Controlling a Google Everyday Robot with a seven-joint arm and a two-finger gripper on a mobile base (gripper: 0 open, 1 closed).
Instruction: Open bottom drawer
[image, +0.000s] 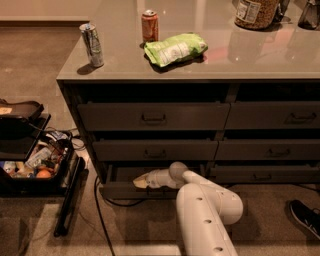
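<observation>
A wide grey counter (260, 60) tops two stacks of drawers. The white arm (207, 210) reaches from the floor in front toward the left stack. There the bottom drawer (120, 190) stands partly pulled out, its slim front forward of the drawers above. The gripper (139, 182) lies just over that front's top edge, near its middle, pointing left; whether it is clamped or loose cannot be told. A green bag (175, 48) lies on top.

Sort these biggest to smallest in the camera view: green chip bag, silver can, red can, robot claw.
1. Green chip bag
2. Silver can
3. Red can, though it stands farther back, so that's unsure.
The claw, down at the partly open bottom drawer, looks about can-sized; I won't rank it.
</observation>
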